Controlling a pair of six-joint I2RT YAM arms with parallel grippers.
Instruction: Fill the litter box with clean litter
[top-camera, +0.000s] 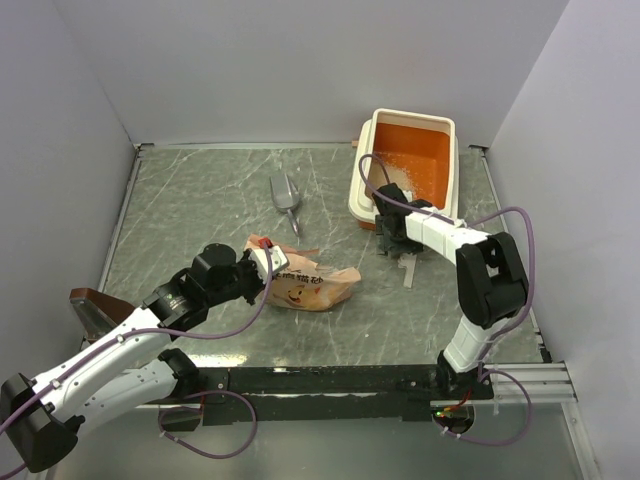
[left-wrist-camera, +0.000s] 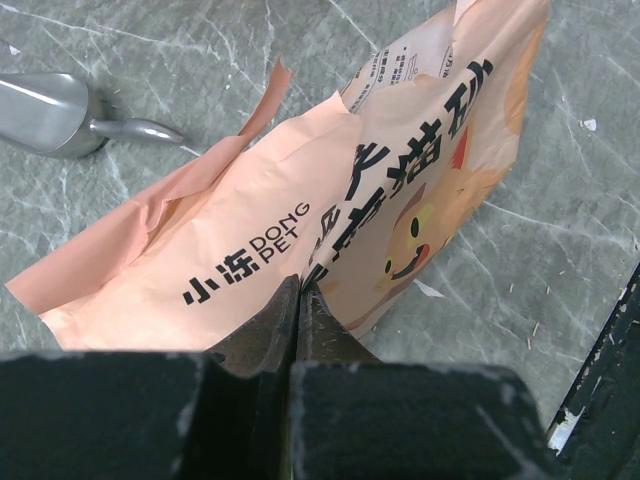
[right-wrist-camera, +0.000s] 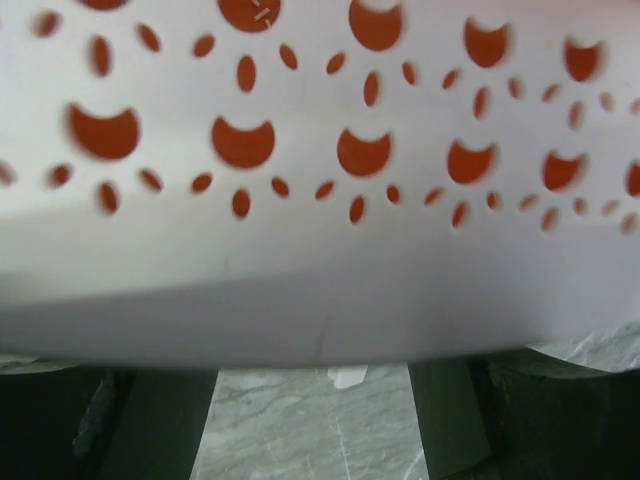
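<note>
The grey marbled tabletop (top-camera: 200, 210) sits between pale walls. From above, you have the litter box (top-camera: 412, 115) at the far right, with a thin pale patch of litter (top-camera: 402, 172) at its near end, so filling looks barely begun. The bag (top-camera: 318, 288) lies on its side mid-table, with the scoop (top-camera: 285, 193) loose beyond it. Your left claw (top-camera: 268, 262) is at the bag's end. Your right claw (top-camera: 392, 236) is at the box's near rim, probably to steady it.

From the left wrist, the left claw (left-wrist-camera: 298, 305) is fully closed, pinching the bag (left-wrist-camera: 400, 190) at its printed edge, which looks like a hold for lifting and tipping. The scoop (left-wrist-camera: 50, 112) lies apart.

From the right wrist, the litter box (right-wrist-camera: 320, 270) fills the view with its perforated white rim. The right claw (right-wrist-camera: 312, 385) stands wide, gripping nothing visible. Whether it touches the rim, I cannot tell.
</note>
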